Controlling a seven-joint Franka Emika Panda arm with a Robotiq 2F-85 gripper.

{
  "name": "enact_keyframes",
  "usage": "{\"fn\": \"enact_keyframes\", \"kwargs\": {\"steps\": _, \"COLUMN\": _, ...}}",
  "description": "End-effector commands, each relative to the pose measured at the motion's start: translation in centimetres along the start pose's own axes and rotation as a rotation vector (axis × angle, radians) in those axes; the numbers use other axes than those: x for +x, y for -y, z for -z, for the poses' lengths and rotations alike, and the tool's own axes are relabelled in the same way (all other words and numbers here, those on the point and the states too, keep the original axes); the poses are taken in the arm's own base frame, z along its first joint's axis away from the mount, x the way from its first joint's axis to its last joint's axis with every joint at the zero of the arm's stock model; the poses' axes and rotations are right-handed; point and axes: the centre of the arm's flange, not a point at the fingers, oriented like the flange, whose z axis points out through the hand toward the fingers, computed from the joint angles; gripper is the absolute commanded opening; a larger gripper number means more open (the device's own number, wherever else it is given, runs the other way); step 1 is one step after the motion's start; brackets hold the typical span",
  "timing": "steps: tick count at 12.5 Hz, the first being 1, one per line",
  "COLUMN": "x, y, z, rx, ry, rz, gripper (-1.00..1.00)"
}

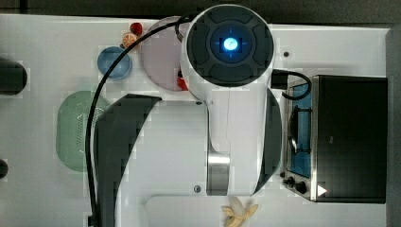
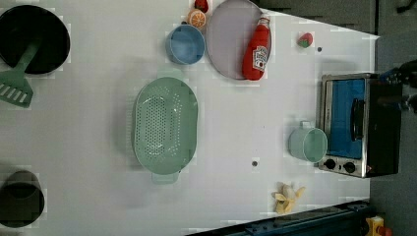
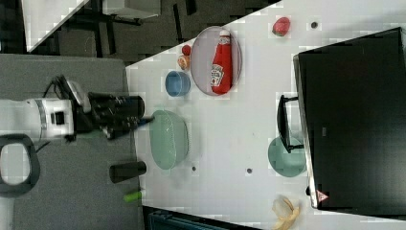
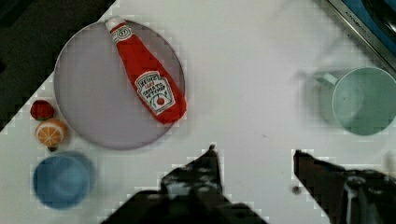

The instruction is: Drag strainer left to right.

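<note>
The gripper (image 4: 254, 156) was held with its jaws partly open (nothing between them), well above the table (image 2: 98, 98); the strainer (image 2: 164, 125) lay apart, at the left view's left.

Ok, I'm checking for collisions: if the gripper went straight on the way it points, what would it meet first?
Likely bare table, between the plate and the mug. In the wrist view the open fingers of the gripper frame nothing else; depth is unclear.

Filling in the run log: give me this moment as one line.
phase: pre-contact | gripper: open, holding nothing | strainer: untouched on table, upright | right of it in left view: mug by toaster oven
</note>
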Motion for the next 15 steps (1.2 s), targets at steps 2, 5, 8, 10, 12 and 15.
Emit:
{"fn": "enact_keyframes", "kwargs": {"steps": 2, "x": -6.1, "y": -9.6, "z": 9.2, "rx": 0.027, "ry": -0.027, "rz": -0.086, "gripper": 0.80}}
{"fn": "enact_keyframes", "kwargs": {"steps": 5, "x": -9.5, "y": -5.4, "z": 8.2, "rx": -0.006, "ry": -0.036, "rz": 0.004, "gripper": 1.00}}
{"fn": "enact_keyframes", "kwargs": {"steps": 8, "x": -14.4, "y": 0.6, "z": 5.8, "rx": -0.034, "ry": -0.057, "rz": 0.027, "gripper": 1.00}}
{"fn": "enact_keyframes", "kwargs": {"steps": 10, "x": -17.9, "y": 4.5, "z": 3.3, "rx": -0.054, "ry": -0.060, "rz": -0.004, "gripper": 1.00}}
{"fn": "enact_keyframes", "kwargs": {"steps": 12, "x": -21.4, "y": 8.2, "z": 0.2, "rx": -0.072, "ry": -0.051, "rz": -0.055, "gripper": 1.00}}
{"fn": "enact_keyframes", "kwargs": {"steps": 15, "x": -25.6, "y": 12.5, "z": -5.6, "rx": -0.089, "ry": -0.019, "rz": -0.172, "gripper": 1.00}}
